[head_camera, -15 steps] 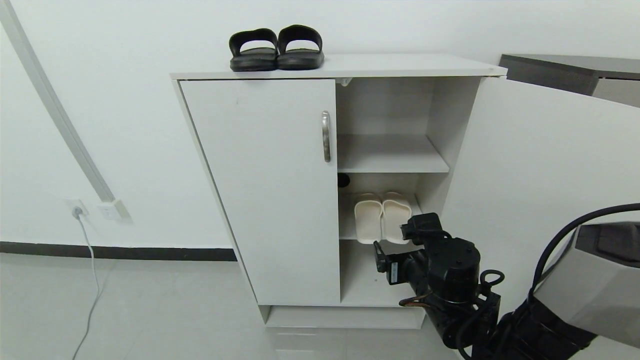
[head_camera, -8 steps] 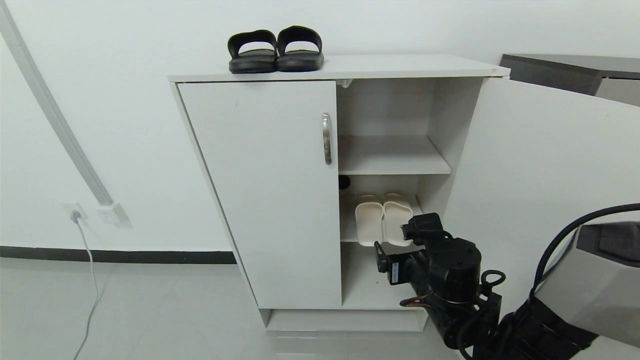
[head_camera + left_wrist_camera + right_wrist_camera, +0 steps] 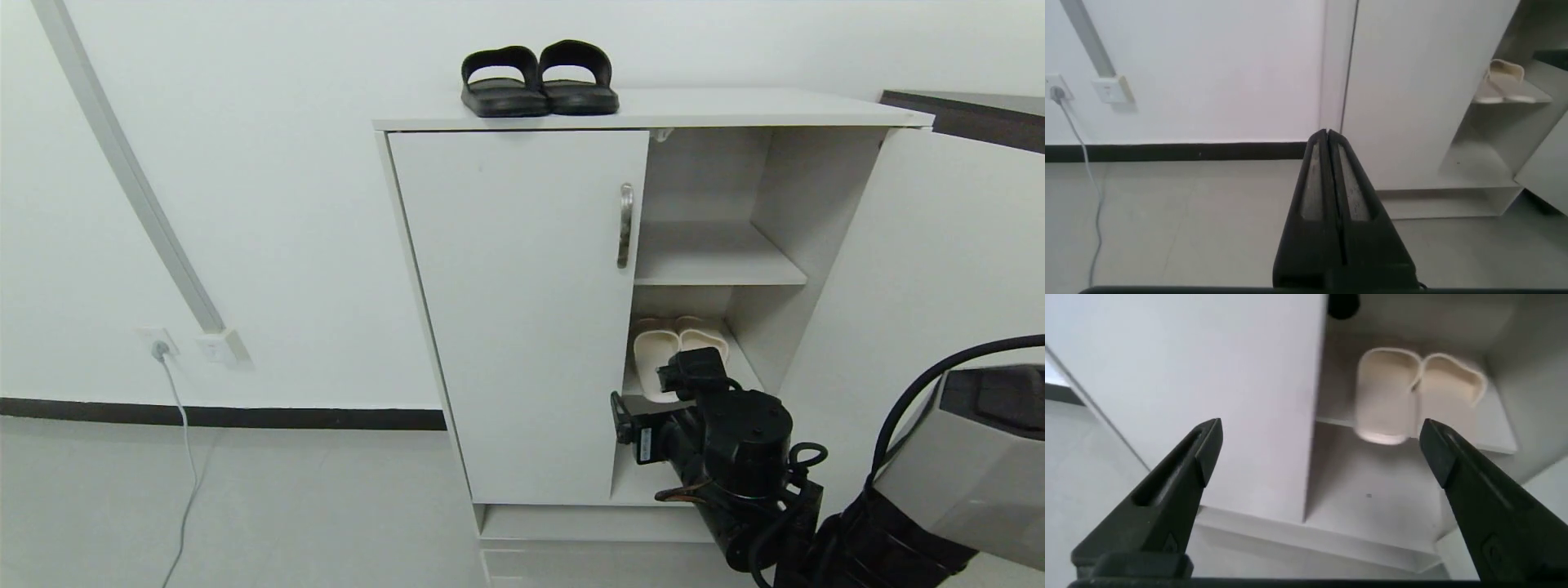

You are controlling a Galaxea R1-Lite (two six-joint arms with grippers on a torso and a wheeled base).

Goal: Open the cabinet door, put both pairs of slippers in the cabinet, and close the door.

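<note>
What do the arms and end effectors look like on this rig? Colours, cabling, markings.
The right arm is black with rounded joint housings and a small white label near the wrist. One thick black cable arches over to a grey shell. The right end effector has two black tapered fingers. The left end effector has black fingers with grey strips along them.

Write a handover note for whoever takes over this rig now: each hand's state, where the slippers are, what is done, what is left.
Left hand shut, empty. Right hand open, empty, before the open compartment.
White slippers on the middle shelf; black slippers on the cabinet top.
Done: right door open, white pair shelved.
Left: put the black pair inside, close the door.
</note>
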